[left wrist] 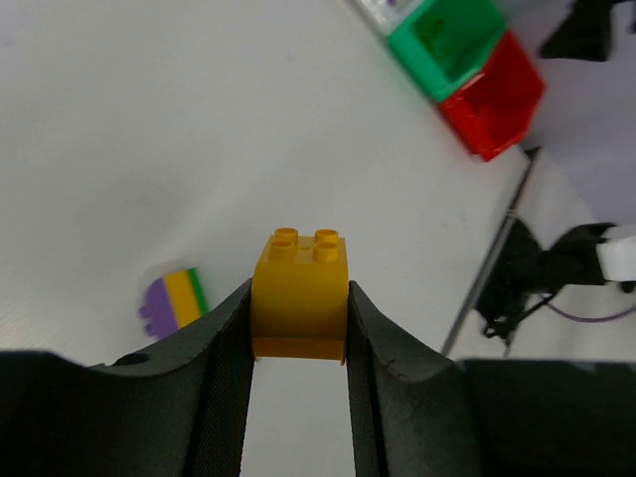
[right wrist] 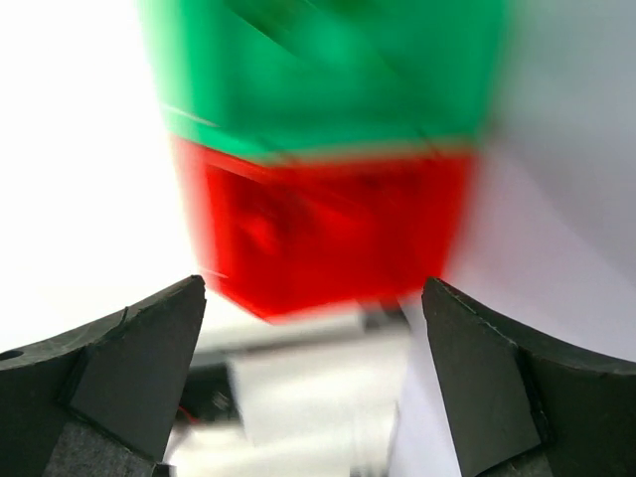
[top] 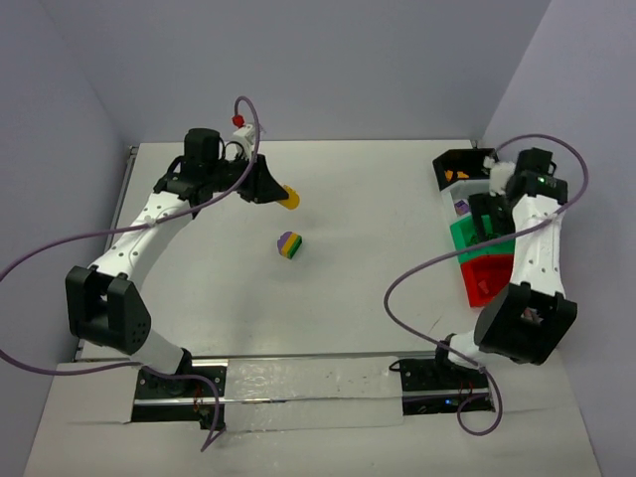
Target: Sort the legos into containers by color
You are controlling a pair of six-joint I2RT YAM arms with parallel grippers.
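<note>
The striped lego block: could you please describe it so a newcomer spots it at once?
Start at the white table. In the top view, near its middle and just below the yellow brick in the left tool, one block lies alone. Only it is striped purple, yellow and green.

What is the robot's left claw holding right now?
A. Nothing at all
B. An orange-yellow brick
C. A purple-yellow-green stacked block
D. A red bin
B: the left wrist view shows the orange-yellow brick, studs up, pinched between the fingers of the left gripper, while the purple-yellow-green block lies loose, apart from it.
</note>
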